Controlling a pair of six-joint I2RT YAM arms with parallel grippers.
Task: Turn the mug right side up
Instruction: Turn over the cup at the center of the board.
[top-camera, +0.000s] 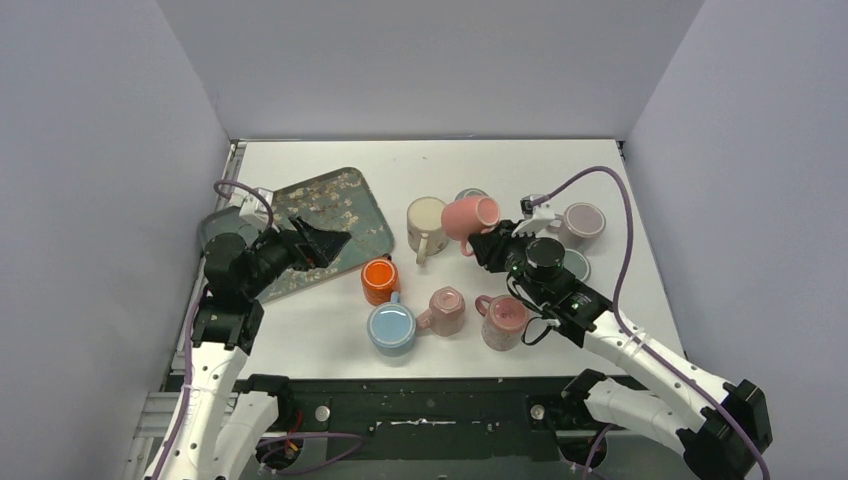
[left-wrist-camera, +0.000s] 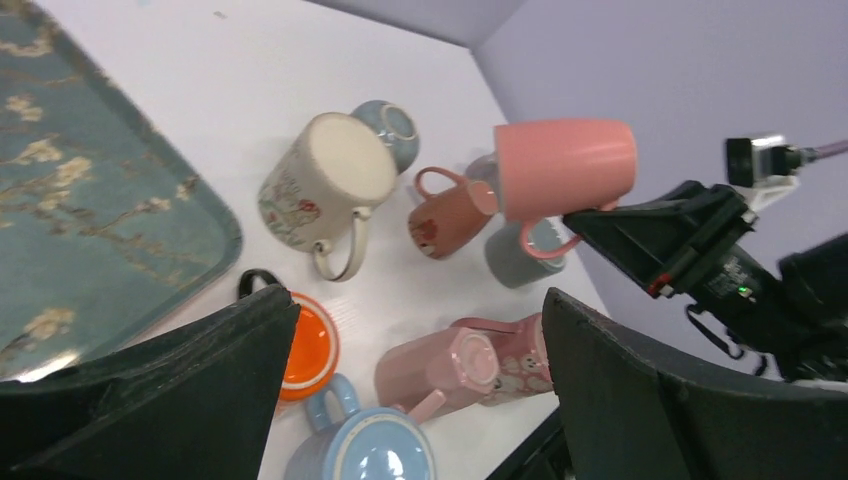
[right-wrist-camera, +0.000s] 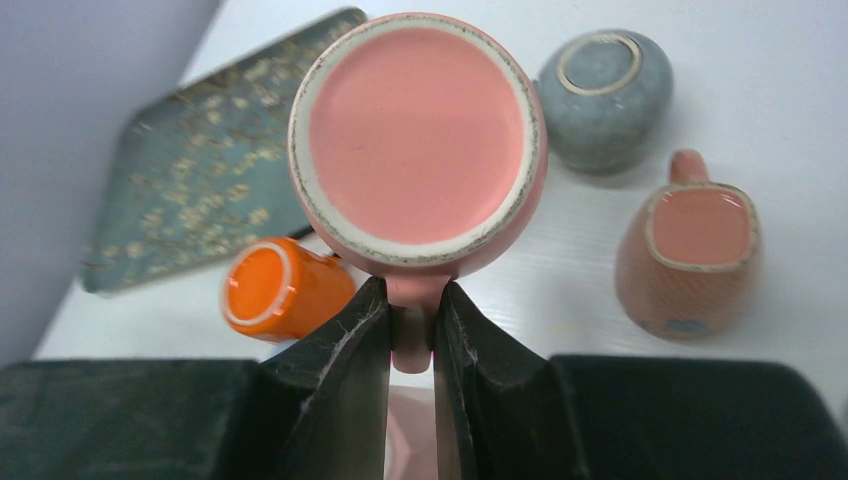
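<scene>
Right tool (right-wrist-camera: 411, 305) pinches pink mug (right-wrist-camera: 418, 130) by its handle, sideways above table (top-camera: 560, 165); uprighting and set-down outstanding. Left tool (left-wrist-camera: 420, 302) spread.

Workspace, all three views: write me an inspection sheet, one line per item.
Surface: white table, no spills seen.
Job's things: pink mug off the table, lying sideways, base toward the right wrist camera.
Clutter: floral tray; cream mug and orange mug base up; grey mug upside down; faceted pink mug base showing; more mugs around them.
Grippers: right gripper shut on the pink mug's handle; left gripper open, holding nothing, above the tray.
Cables: right purple cable arches over the right arm; left purple cable loops beside the tray.
Surroundings: plain walls on three sides.
</scene>
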